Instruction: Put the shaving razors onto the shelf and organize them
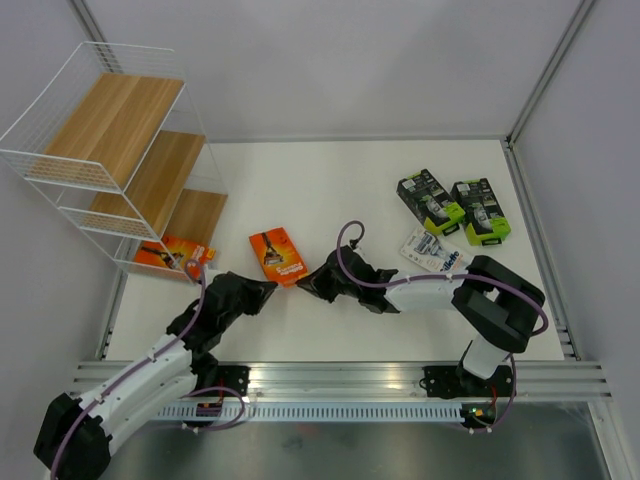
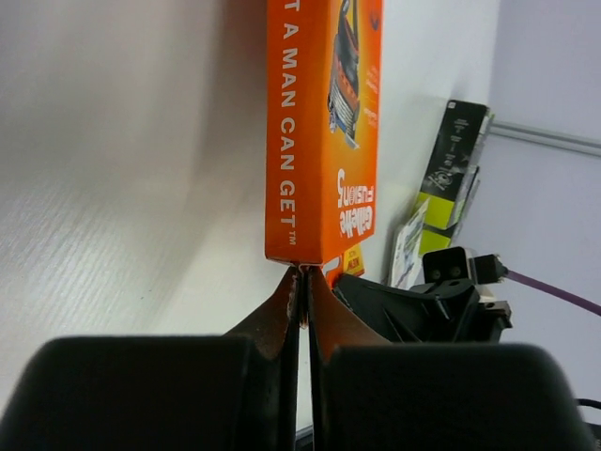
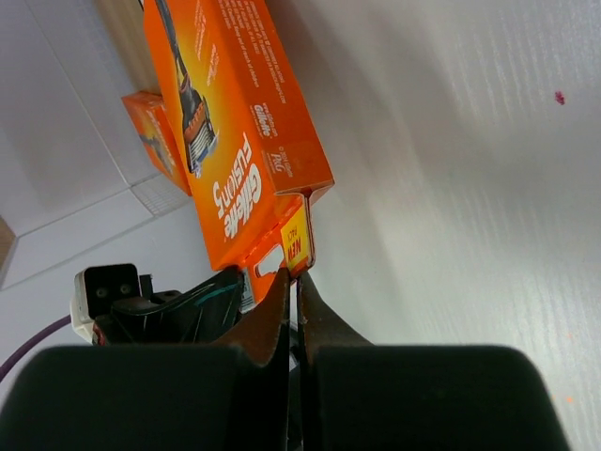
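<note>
**Asker:** Where do your grippers stand right now?

**Me:** My left gripper (image 1: 268,289) and my right gripper (image 1: 308,282) are both low over the table (image 1: 330,180), tips angled toward each other. The orange box (image 1: 277,254) is held up off the table just ahead of them. Each pair of fingers is pressed together, with the thin end of the box caught between them. My left tips meet one near corner of the box. My right tips meet the other, by its yellow tab.

**Asker:** And everything else?

**Me:** The second orange box (image 1: 170,252) is off to the left of my left gripper, at the foot of the shelf (image 1: 130,115). I cannot tell whether it rests on the lowest board or on the table in front of it. The black boxes (image 1: 430,200) and the white pack (image 1: 433,250) lie well away to the right, beyond my right arm.

**Asker:** What worries you from here?

**Me:** With my fingers closed I am holding the box, I think. Two tips pressing on one end of a light box could twist it, especially if one side pushes harder. My grippers are also near each other, so a careless move could knock them together. To keep the box up I have to keep at least one pair of fingers shut. It hangs clear of the table. I have hold of only the thin tab, which could bend and let the box swing or drop. On the way over, a dangling box could snag the shelf's wire frame.
</note>
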Tool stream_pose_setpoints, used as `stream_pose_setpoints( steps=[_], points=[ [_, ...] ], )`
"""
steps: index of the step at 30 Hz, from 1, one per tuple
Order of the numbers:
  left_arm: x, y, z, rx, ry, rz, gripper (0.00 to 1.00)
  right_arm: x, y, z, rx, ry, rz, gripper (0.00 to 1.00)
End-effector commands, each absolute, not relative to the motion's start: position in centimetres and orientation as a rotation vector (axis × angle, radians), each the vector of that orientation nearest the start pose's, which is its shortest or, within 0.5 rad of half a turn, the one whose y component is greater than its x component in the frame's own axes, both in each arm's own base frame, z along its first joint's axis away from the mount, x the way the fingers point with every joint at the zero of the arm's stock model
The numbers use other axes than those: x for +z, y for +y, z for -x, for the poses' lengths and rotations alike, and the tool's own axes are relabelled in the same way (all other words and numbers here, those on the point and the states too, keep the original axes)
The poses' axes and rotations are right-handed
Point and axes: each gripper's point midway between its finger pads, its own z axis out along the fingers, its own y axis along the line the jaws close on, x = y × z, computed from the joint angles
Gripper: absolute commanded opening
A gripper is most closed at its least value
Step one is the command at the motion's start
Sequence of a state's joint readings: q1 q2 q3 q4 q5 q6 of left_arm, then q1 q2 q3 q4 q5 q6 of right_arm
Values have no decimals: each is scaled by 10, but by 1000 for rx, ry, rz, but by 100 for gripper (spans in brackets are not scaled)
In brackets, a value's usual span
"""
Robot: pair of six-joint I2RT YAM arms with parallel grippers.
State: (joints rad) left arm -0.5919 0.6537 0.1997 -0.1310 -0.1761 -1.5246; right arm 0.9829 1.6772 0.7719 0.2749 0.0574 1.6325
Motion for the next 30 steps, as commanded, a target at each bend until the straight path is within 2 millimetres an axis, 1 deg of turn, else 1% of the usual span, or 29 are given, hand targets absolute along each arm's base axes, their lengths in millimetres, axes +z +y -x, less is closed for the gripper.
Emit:
stream_pose_setpoints(
  steps=[1,2,3,5,6,7,8,9,10,11,12,13,14,15,16,17,19,20,21,22,23,25,27,30],
  points=[
    [128,-161,-236,-1117,1842,1078,2,103,413,-207,1408,2436,-762,0],
    [129,-159,-236,-1103,1838,1072,2,103,413,-206,1407,2438,-721,4],
    [130,-154,-238,-1083,1816,1080,2,102,411,-204,1386,2466,-701,16],
    [133,-150,-240,-1065,1793,1079,2,101,405,-210,1329,2494,-660,32],
    [133,-148,-241,-1045,1787,1062,2,95,395,-207,1264,2539,-625,53],
    [135,-143,-245,-1010,1766,1052,2,94,386,-212,1230,2543,-632,61],
    [140,-141,-248,-989,1753,1033,2,93,377,-213,1202,2551,-640,68],
    [139,-138,-250,-946,1758,1004,2,97,365,-211,1180,2547,-633,75],
    [136,-133,-254,-889,1755,998,2,99,354,-218,1170,2530,-664,78],
    [141,-132,-258,-864,1749,977,2,96,342,-217,1147,2525,-680,80],
    [141,-127,-262,-799,1753,939,2,111,333,-220,1168,2485,-685,81],
    [141,-125,-265,-760,1760,917,2,115,321,-228,1151,2454,-696,81],
    [142,-125,-271,-715,1772,900,2,114,310,-231,1108,2439,-709,81],
    [144,-120,-275,-643,1773,855,2,123,300,-232,1093,2417,-705,83],
    [144,-117,-278,-596,1778,833,2,126,291,-236,1065,2401,-696,83],
    [149,-115,-283,-541,1784,788,2,129,283,-242,1027,2371,-707,83],
    [157,-109,-290,-462,1772,754,2,132,272,-243,991,2358,-715,83],
    [170,-110,-295,-452,1756,739,2,130,268,-242,978,2359,-716,83],
    [168,-107,-299,-391,1773,701,2,131,267,-242,981,2355,-716,84],
    [171,-106,-301,-366,1775,691,2,130,266,-242,981,2355,-719,84],
    [172,-103,-304,-302,1798,676,2,127,265,-241,981,2359,-719,83],
    [172,-100,-305,-247,1825,674,2,122,266,-239,979,2376,-723,83],
    [166,-97,-307,-202,1836,669,2,117,269,-237,992,2395,-718,83],
    [149,-96,-310,-149,1878,644,2,112,272,-238,993,2409,-711,83]
  ],
)
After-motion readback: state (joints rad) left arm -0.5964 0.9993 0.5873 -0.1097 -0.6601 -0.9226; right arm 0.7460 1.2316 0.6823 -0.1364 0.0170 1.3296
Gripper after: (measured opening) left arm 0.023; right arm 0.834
